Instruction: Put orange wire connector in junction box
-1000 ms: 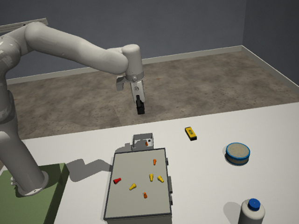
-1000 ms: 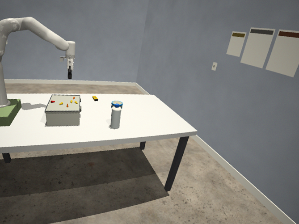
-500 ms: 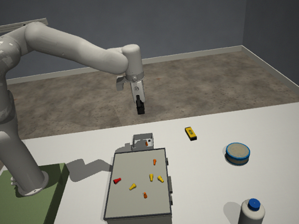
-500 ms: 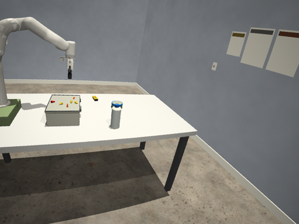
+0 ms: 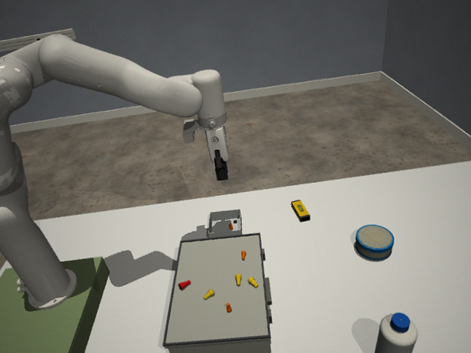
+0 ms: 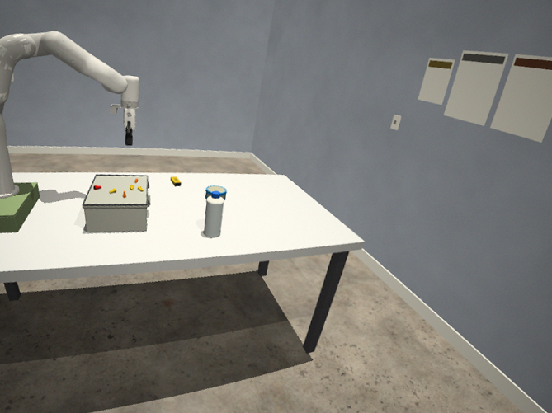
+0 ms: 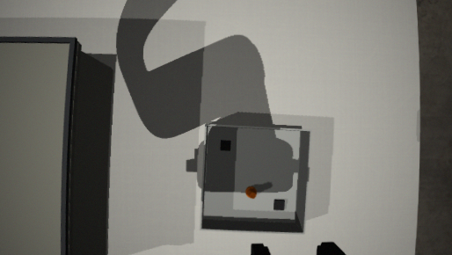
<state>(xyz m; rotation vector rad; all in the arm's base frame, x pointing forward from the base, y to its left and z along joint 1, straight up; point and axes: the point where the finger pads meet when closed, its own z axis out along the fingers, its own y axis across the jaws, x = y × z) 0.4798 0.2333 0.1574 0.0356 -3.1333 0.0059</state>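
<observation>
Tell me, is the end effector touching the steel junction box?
Apart. In the top view the end effector hangs high above the junction box, with floor visible between them; an orange connector already lies inside.
</observation>
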